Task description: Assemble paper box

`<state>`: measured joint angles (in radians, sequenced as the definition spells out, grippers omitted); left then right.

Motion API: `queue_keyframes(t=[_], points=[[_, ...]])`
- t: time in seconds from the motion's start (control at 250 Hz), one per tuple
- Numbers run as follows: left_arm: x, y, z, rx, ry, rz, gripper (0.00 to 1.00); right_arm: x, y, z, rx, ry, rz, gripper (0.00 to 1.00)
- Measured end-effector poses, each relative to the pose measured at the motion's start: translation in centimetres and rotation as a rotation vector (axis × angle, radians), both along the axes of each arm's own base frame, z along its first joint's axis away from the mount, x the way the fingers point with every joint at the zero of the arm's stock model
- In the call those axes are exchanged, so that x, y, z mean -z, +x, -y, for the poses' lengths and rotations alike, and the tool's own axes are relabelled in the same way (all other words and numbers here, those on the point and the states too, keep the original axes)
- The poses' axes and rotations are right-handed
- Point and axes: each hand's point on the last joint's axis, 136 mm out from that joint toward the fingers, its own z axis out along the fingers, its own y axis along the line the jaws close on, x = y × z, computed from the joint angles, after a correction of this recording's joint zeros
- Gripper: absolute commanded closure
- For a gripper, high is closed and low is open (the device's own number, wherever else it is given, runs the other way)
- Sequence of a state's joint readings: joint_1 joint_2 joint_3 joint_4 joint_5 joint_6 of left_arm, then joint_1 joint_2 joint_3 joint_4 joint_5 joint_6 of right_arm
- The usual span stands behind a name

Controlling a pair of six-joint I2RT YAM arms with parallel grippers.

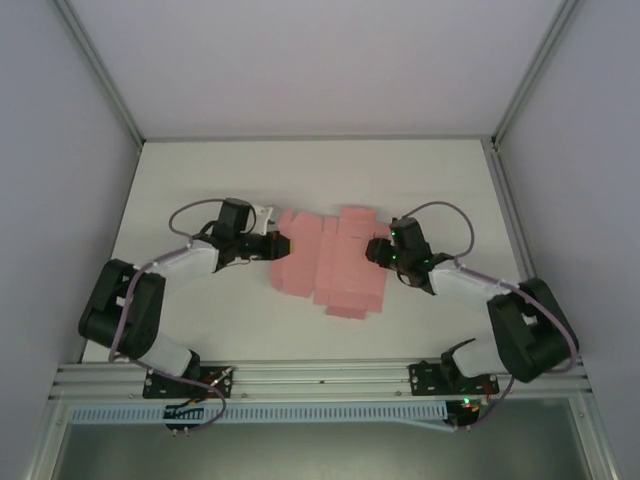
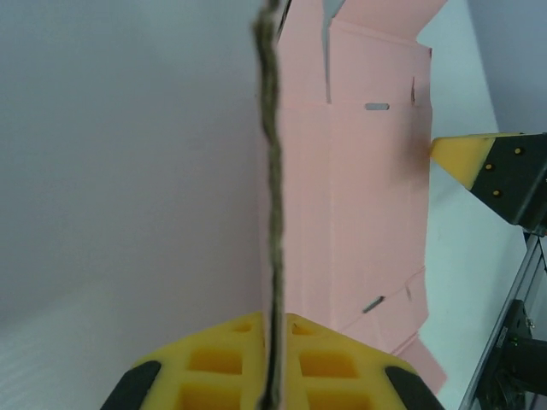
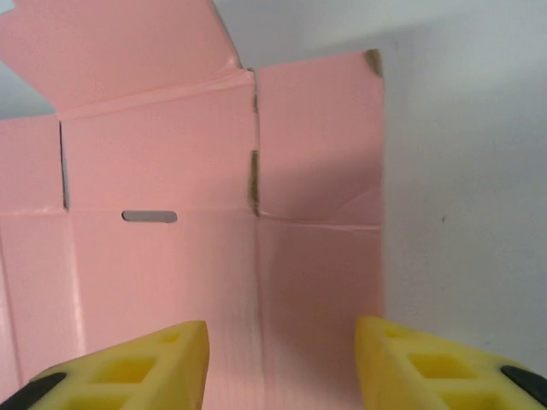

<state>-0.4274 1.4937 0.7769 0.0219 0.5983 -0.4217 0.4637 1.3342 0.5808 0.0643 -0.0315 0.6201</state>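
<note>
Top external view: the paper box lies as a flat pink cut-out sheet at the middle of the table, not yet folded into a box. The left gripper is at the sheet's left edge. The right gripper is at its right edge, just above frame centre.

Left wrist view: an edge of the sheet runs edge-on up the middle of the frame. The yellow fingers at the bottom are pressed together on it, so the left gripper pinches a raised edge panel. The rest of the sheet, with slots and creases, lies in the right half. A yellow fingertip of the other arm touches or nearly touches its far edge at mid right; which cannot be told.

Right wrist view: the jaws stand spread at lower left and lower right, holding nothing. The sheet lies between and beyond them, with one flap lifted at upper left.

Judgement: the step in hand appears to be raising the first side wall. It should go well if the left pinch turns the panel about its crease rather than pulling, while the right gripper presses the base flat. Otherwise thin card is likely to buckle or slide.
</note>
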Motion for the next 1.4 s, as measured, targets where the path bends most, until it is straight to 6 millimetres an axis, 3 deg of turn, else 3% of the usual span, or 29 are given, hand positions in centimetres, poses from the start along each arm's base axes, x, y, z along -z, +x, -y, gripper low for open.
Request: queue_keyframes(t=[0.12,0.208,0.315,0.427,0.547,0.755,0.795,0.85,0.882,1.002,1.118,1.19,1.238,1.294,1.35,1.401], points=[[-5.7,0.3,-0.1,0.021,-0.037,0.200,1.00,-6.5,0.3,1.3,0.020,0.063,0.176,0.20],[-10.6,-0.2,-0.1,0.046,-0.090,0.359,1.00,-12.3,0.0,3.1,0.046,0.130,0.341,0.11],[-16.4,-1.9,-0.1,0.092,-0.178,0.545,1.00,-17.8,-1.3,5.6,0.071,0.206,0.509,0.04],[-21.6,-3.9,-0.6,0.118,-0.262,0.717,1.00,-21.2,-2.7,6.5,0.033,0.265,0.615,0.01],[-25.9,-6.5,-1.1,0.149,-0.353,0.864,1.00,-22.4,-3.7,4.8,-0.092,0.335,0.638,0.07],[-27.9,-9.6,-1.4,0.212,-0.459,0.925,1.00,-23.0,-3.9,1.3,-0.317,0.450,0.614,0.30],[-28.1,-9.8,-1.4,0.216,-0.467,0.929,1.00,-23.3,-4.0,0.7,-0.354,0.473,0.614,0.39],[-28.3,-10.0,-1.4,0.221,-0.475,0.930,1.00,-23.7,-4.4,0.1,-0.405,0.496,0.624,0.64],[-28.4,-10.0,-1.5,0.220,-0.478,0.930,1.00,-24.1,-4.6,-0.1,-0.429,0.502,0.638,0.72],[-28.7,-9.8,-1.7,0.199,-0.478,0.943,1.00,-24.9,-5.3,-0.5,-0.489,0.513,0.673,0.77],[-28.6,-9.3,-1.8,0.171,-0.468,0.939,1.00,-25.4,-6.0,-0.6,-0.531,0.481,0.721,1.00],[-28.3,-8.8,-2.0,0.141,-0.452,0.925,1.00,-25.5,-6.5,-0.7,-0.554,0.449,0.746,1.00],[-27.9,-8.2,-2.1,0.113,-0.434,0.910,0.90,-25.3,-6.6,-0.6,-0.563,0.423,0.756,1.00],[-27.1,-7.4,-2.4,0.072,-0.396,0.887,0.41,-24.8,-6.7,-0.6,-0.570,0.382,0.758,1.00],[-25.8,-6.4,-2.8,0.023,-0.349,0.839,0.03,-24.2,-6.6,-0.6,-0.565,0.341,0.747,1.00],[-24.5,-5.4,-3.3,-0.037,-0.296,0.789,0.00,-23.7,-6.2,-0.6,-0.552,0.288,0.734,1.00]])
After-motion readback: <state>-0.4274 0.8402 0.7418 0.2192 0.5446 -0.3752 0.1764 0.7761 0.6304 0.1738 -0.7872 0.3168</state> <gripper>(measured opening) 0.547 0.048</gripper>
